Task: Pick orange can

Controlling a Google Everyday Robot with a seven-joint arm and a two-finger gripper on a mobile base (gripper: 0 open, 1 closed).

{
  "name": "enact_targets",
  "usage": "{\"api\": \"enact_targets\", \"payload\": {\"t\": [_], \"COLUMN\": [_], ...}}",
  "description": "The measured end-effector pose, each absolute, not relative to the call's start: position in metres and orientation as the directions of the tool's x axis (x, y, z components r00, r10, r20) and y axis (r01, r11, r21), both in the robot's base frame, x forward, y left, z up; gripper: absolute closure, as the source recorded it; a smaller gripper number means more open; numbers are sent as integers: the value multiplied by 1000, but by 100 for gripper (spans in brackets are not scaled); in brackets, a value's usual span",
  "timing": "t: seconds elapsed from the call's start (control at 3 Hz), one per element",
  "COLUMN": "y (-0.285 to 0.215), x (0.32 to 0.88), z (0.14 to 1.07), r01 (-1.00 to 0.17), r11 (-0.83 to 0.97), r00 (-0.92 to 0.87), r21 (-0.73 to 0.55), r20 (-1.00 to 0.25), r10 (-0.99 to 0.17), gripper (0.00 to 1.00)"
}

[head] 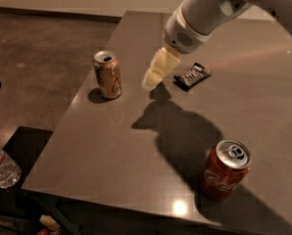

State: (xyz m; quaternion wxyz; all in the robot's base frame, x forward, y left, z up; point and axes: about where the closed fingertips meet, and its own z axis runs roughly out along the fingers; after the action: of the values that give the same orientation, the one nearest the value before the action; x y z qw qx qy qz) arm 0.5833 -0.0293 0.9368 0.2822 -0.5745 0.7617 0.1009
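Note:
The orange can (108, 75) stands upright near the left edge of the grey table (116, 146). It is pale orange-gold with a silver top and a small dark emblem. My gripper (152, 80) hangs above the table just right of the can, a short gap away, not touching it. Its pale fingers (160, 66) point down and to the left. The white arm reaches in from the upper right.
A red can with white script (225, 170) stands at the front right. A dark snack packet (192, 76) lies right of the gripper. A plastic water bottle (1, 165) lies on the floor at the lower left, below the table's left edge.

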Motion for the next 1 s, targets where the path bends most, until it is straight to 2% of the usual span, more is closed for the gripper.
{"api": "enact_targets", "payload": {"t": [1.0], "y": [74], "x": [595], "z": [903], "r01": [-953], "r11": [278], "r00": [-150], "r21": [-117], "r20": [-617], "r10": [-773], "gripper": [0]}}
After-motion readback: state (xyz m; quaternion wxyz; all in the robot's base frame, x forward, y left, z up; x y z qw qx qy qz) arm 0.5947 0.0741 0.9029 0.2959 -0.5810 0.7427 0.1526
